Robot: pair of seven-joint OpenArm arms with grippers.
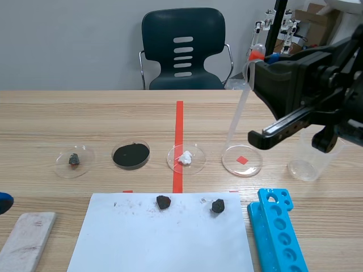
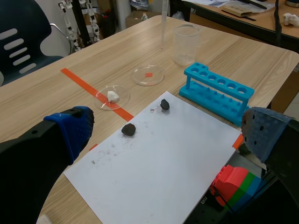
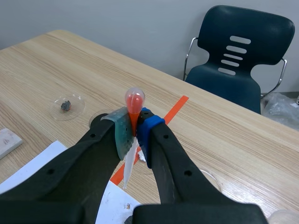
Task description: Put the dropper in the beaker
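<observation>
**A:** Dropper (image 1: 238,116) first: where is it?

**B:** It is clamped just below its orange bulb between the pads of the right gripper (image 3: 134,129). It is raised off the table and hangs at a slant, with its tip over the petri dish (image 1: 242,160) nearest the beaker.

**A:** And the beaker (image 1: 308,161)?

**B:** It stands upright just beside that dish, partly behind the right arm. It looks empty.

**A:** So how should the carry go?

**B:** I'd keep the tip higher than the rim while moving it across and bring the tube closer to vertical. Lower it until the tip is well inside, and only then let the pads part. The beaker looks light, so a nudge on its wall might tip it.

**A:** Left gripper (image 2: 168,130)?

**B:** Its fingers are spread with nothing between them. It is raised high by the white paper sheet (image 2: 168,158), well apart from the beaker.
</observation>
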